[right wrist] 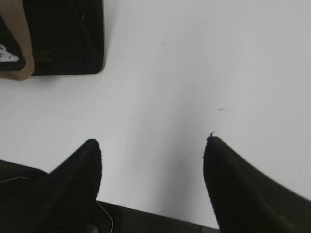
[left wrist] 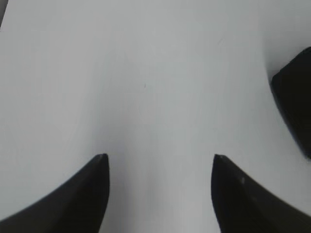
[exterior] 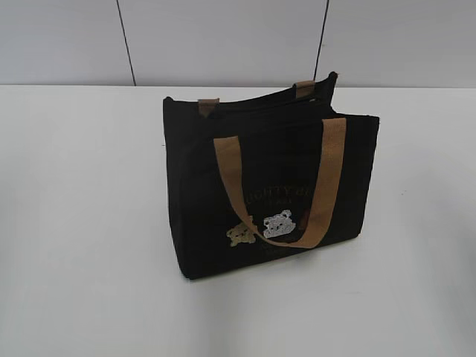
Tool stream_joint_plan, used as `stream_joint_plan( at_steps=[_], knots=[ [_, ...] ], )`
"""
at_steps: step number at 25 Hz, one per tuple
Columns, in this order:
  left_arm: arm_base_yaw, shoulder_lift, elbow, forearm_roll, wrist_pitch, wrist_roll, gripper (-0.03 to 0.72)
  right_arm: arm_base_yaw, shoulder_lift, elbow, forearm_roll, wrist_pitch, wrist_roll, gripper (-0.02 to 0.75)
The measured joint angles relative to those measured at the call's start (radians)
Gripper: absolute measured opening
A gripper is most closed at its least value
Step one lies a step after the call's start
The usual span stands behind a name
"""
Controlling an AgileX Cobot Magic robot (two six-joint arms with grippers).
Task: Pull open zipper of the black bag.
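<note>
From the outside camera you see the black bag standing upright on a plain white table, a little past the middle toward the right, with a pale panelled wall behind it split by two thin dark seams. One tan handle droops down the bag's front over two small bear patches, and the zipper runs along the top edge between two tan tabs; its pull is too small for you to make out. Neither claw shows in this view. In the left wrist view your left claw stands wide apart with nothing between its dark fingers, hanging over bare white tabletop; a dark corner of the bag sits ahead of it and off to the right edge, well apart. In the right wrist view your right claw is likewise spread wide and holds nothing, over the same white surface; the bag's lower corner, with a strip of tan handle, lies ahead and to the left of it, not touching.
</note>
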Motion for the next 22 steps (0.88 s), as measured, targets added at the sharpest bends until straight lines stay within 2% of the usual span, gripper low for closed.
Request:
stream_joint_plan(
  at_steps=[7,14,22],
  knots=[
    [0.000,-0.277,0.160,-0.014,0.040,-0.017,0.472,0.000,-0.207,0.236,0.004,-0.011,0.000,0.500],
    [0.000,-0.516,0.266,0.016,0.076,-0.018,0.471,0.000,-0.325,0.346,0.006,0.004,0.000,0.500],
    [0.000,-0.711,0.289,0.038,0.081,-0.043,0.462,0.000,-0.460,0.411,0.011,0.005,0.000,0.500]
  ],
)
